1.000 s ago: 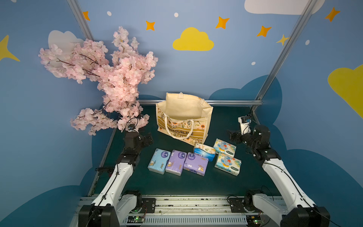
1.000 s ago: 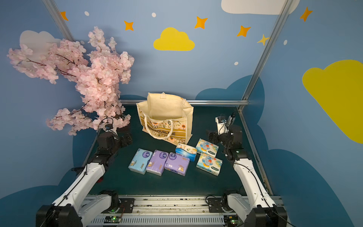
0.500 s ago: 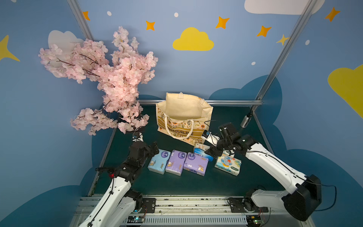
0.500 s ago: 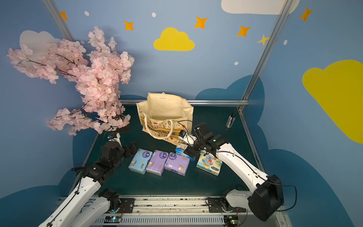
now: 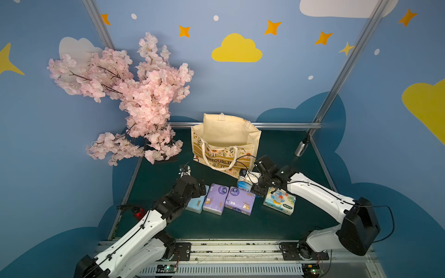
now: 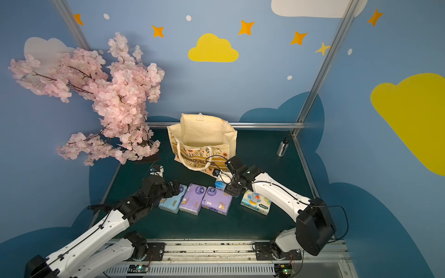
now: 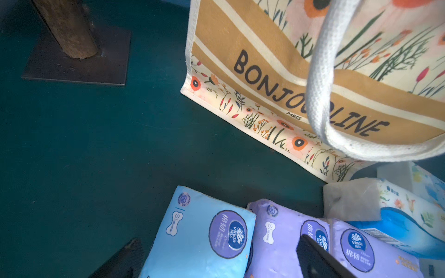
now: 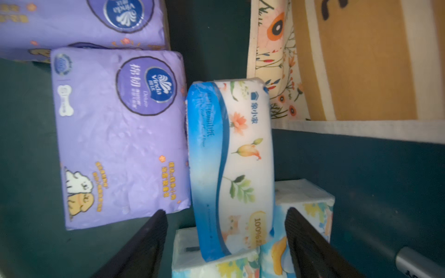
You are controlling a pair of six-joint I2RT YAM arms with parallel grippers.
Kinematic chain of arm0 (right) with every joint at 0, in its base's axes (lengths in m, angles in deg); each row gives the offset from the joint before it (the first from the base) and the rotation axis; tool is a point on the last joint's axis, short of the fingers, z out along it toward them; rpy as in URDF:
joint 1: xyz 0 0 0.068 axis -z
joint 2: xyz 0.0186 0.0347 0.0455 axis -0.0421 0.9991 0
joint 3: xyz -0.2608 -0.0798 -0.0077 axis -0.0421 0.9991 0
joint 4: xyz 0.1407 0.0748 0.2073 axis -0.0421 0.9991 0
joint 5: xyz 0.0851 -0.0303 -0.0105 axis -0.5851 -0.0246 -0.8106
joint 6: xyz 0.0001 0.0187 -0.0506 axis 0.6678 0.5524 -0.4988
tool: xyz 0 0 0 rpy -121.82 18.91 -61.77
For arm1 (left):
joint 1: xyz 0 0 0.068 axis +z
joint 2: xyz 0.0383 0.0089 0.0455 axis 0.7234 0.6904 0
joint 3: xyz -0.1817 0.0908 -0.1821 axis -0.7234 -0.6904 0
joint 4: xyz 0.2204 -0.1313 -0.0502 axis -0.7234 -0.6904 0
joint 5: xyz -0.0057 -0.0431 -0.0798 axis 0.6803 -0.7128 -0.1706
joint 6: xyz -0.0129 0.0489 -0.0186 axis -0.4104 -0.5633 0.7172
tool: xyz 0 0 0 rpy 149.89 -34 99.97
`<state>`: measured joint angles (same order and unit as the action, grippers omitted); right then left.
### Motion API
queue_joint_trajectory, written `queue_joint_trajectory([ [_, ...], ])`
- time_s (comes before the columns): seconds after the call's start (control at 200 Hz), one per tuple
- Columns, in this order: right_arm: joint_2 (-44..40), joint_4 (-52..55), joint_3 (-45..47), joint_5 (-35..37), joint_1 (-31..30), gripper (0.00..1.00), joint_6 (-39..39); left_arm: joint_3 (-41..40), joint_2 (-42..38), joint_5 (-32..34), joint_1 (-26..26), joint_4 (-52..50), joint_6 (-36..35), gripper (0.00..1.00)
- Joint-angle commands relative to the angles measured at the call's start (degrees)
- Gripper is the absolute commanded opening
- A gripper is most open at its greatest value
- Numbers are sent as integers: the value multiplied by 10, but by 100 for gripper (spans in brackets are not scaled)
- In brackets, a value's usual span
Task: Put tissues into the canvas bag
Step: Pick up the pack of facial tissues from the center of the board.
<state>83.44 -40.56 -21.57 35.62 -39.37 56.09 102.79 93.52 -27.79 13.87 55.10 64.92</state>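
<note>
Blue and white is the colour of the tissue pack (image 8: 231,168) that matters now. One end rests on a white pack (image 8: 212,264), so it sits tipped up and its long sides are easy to reach. The right end effector (image 8: 226,213) hangs over it with a finger on each side. The fingers (image 8: 310,248) stand apart and do not touch the wrap, so it holds nothing. I think a pinch comes next.

Beside it, a purple pack (image 5: 240,201), a second purple pack (image 5: 215,198) and a light blue pack (image 5: 196,203) lie flat in a row on the green counter (image 5: 240,228). The left end effector (image 7: 219,240) is spread wide above the light blue pack and holds nothing. It looks ready for that one.

No pack is in the canvas bag (image 5: 226,144) yet. The bag stands up just behind the row with its mouth open at the top, so packs can drop in. A rope handle (image 7: 317,96) hangs down its front, clear of the mouth. A pink blossom tree (image 5: 134,96) and a small bottle (image 5: 302,149) stand off to the sides.
</note>
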Motion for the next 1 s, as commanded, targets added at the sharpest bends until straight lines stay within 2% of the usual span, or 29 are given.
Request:
queue_joint_trajectory([
  [0.0,14,-27,7,22,-2,79,-24,21,11,-4,-5,6,-3,100],
  [0.205,41,-20,2,-52,11,79,-40,28,27,-31,-6,5,-1,100],
  [0.546,90,-33,-14,27,17,77,-63,38,45,-39,-6,3,-5,100],
  [0.771,105,-25,-26,-13,21,78,-65,46,57,-43,-6,2,-12,100],
  [0.996,138,-6,-40,-25,22,71,-77,45,51,-38,-6,1,-9,99],
])
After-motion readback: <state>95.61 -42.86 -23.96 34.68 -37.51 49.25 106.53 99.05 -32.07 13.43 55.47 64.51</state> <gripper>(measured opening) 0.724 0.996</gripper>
